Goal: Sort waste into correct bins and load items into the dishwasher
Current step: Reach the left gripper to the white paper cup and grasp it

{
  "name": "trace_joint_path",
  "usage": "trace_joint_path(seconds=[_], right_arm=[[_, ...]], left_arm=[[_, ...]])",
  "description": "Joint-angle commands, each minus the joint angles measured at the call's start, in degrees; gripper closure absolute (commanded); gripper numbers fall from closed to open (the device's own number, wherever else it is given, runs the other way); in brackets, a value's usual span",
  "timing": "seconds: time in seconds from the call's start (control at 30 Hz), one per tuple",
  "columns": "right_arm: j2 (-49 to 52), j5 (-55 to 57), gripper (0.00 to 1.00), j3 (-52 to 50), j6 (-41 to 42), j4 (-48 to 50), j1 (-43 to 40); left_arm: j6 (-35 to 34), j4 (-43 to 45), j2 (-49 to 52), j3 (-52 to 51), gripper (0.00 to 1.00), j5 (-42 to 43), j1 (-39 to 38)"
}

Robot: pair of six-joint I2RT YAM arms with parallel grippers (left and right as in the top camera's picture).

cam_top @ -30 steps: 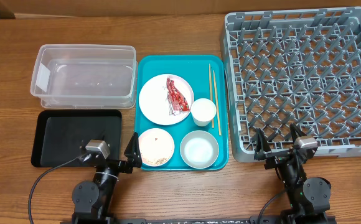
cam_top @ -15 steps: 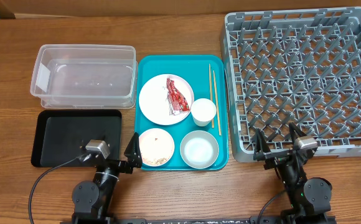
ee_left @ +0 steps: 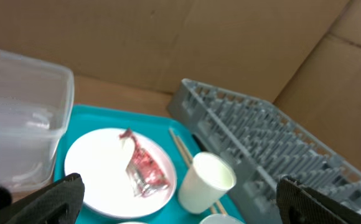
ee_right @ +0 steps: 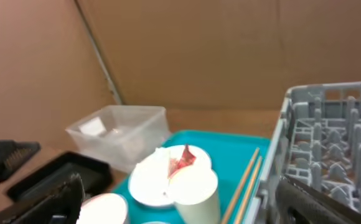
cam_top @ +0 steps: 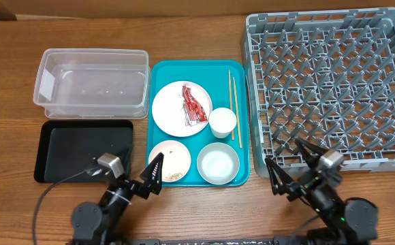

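Both arms sit low at the bottom edge of the frame and neither holds anything. The left pincer (cam_top: 151, 178) is spread wide just beside the pink bowl (cam_top: 170, 158). The right pincer (cam_top: 283, 158) is equally wide at the lower left corner of the grey rack (cam_top: 334, 82). All the work lies on the teal tray (cam_top: 197, 66) in the middle. The red wrapper (cam_top: 193, 104) lies on the white plate (cam_top: 167, 112), the cup (cam_top: 223, 122) stands against the chopsticks (cam_top: 232, 95), and the pale blue bowl (cam_top: 218, 163) sits lower right. The clear tub (cam_top: 92, 82) and black tray (cam_top: 82, 150) wait at the left on the counter (cam_top: 13, 68). My worry is the pink bowl: a careless swing of that near finger could tip it and scatter its loose grains (cam_top: 175, 175). A reach for the wrapper might also clip the cup and roll the chopsticks.
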Motion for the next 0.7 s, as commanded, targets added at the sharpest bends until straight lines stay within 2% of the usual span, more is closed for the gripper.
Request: trace_joint_path(seconds=[0.0, 0.13, 0.27, 0.43, 0.5, 0.6, 0.67], right_arm=[[4.94, 0.26, 0.0, 11.13, 2.21, -7.3, -0.37], [15.13, 5.49, 0.0, 23.02, 2.03, -20.48, -0.37], [27.36, 7.89, 0.0, 35.6, 2.03, -32.48, -0.37], [37.27, 3.1, 0.0, 45.75, 2.49, -39.21, -0.37], [39.08, 0.0, 0.0, 47.08, 2.47, -39.19, -0.37], [40.06, -2.93, 0.0, 47.36, 2.49, -38.77, -0.37], [40.09, -2.91, 0.0, 47.36, 2.54, -38.99, -0.37]], left_arm=[[0.81, -4.48, 3.96, 9.86, 0.0, 1.16, -0.48], [2.51, -15.08, 13.68, 20.68, 0.0, 1.18, -0.52], [4.22, -28.65, 28.26, 33.99, 0.0, 2.23, -0.57], [10.47, -44.74, 45.59, 50.16, 0.0, 5.77, -2.01], [7.82, -47.56, 50.29, 54.03, 0.0, 7.58, -2.27], [6.03, -47.3, 55.39, 55.78, 0.0, 17.4, -2.4], [7.48, -45.83, 59.8, 55.78, 0.1, 18.73, -5.01]])
